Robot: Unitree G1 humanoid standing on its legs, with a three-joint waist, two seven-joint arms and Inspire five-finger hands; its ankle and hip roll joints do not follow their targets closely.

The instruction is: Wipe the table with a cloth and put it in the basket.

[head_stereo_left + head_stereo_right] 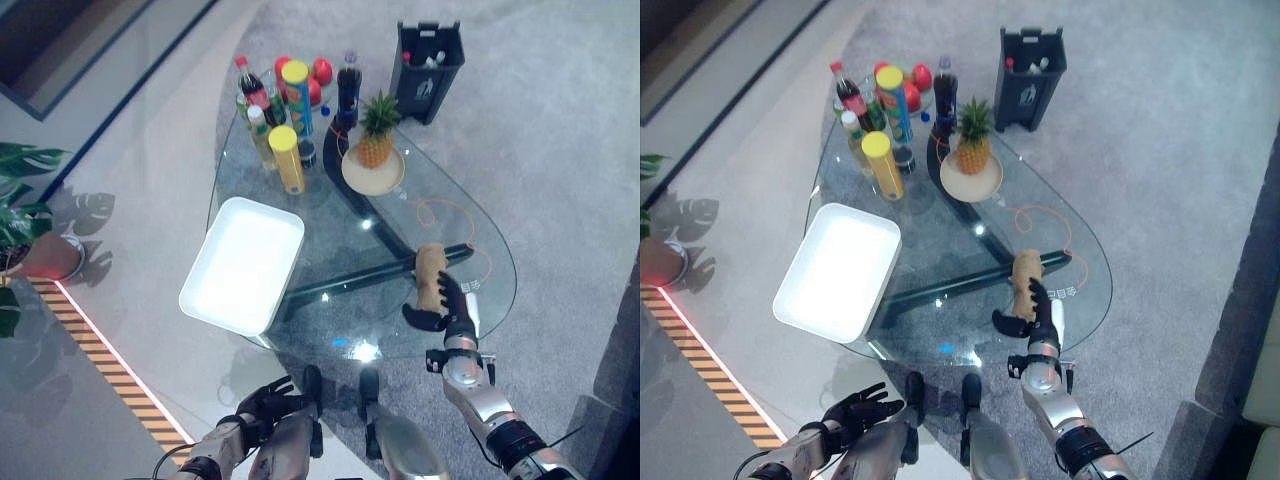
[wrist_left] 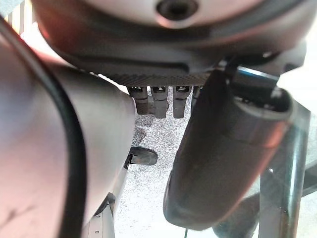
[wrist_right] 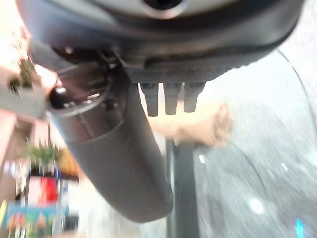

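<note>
Above tan cloth (image 1: 430, 272) at glass table (image 1: 470, 225) near edge, right hand (image 1: 441, 300) hovered w/ fingers straight. Left hand (image 1: 262, 402) hung low, fingers relaxed. White basket (image 1: 243, 263) well apart.

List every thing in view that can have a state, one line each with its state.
cloth: bunched into a roll, lying on the glass table, right hand above it
right hand: fingers over the cloth's near end
left hand: low, off the table, idle
white basket: empty, on the table's left edge
black bin: open-topped, on the floor
</note>
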